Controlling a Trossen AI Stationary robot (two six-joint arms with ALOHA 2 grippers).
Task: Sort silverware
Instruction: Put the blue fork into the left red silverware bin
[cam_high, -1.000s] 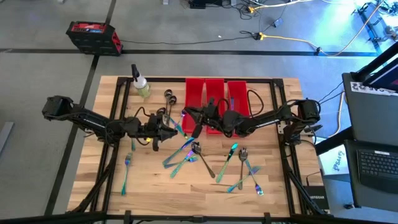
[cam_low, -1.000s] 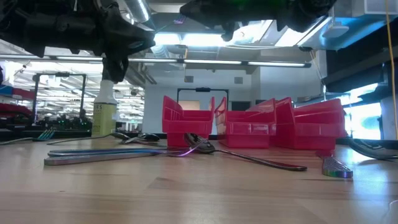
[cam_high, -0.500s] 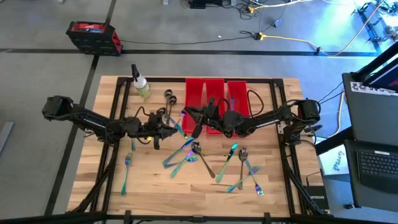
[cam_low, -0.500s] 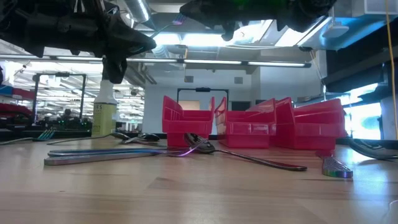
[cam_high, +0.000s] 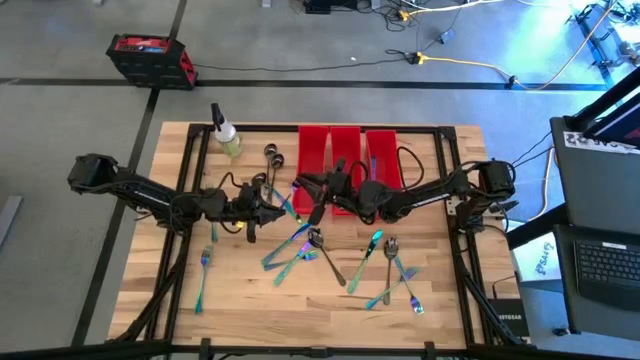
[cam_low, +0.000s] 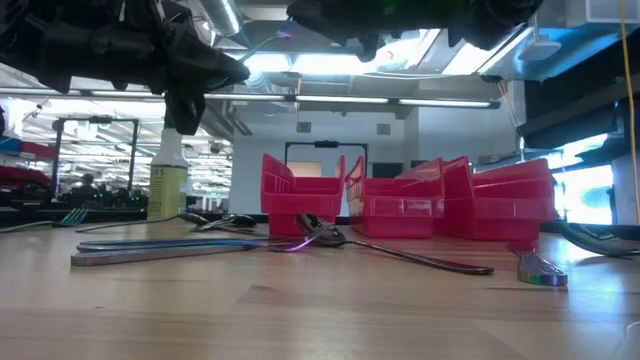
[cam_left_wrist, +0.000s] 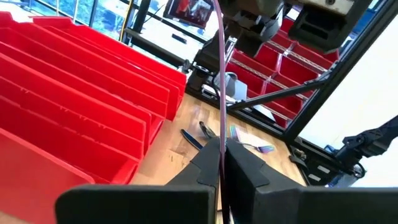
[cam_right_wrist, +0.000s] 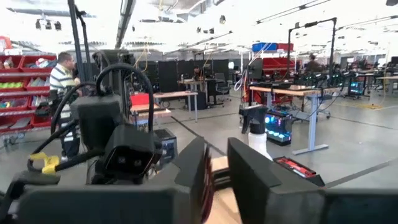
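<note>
Two arms meet mid-table, both raised off the wood. Left gripper fingers pressed together on a thin purple utensil, handle end standing up between them; can't tell fork/spoon/knife. Its far end reaches toward the right gripper, which sits just beside, near the front of the bins. Right gripper's fingers show a narrow gap; can't tell if they touch the utensil. 3 red bins side by side at the table's far edge, 1 spray bottle to their left. Rest of the silverware lies loose on the table: approx 4–5 pcs crossed in a centre cluster, approx 4 more in a right cluster, 1 fork alone by the left rail, 3 dark spoons near the bottle. At least two people are off in the room behind.
</note>
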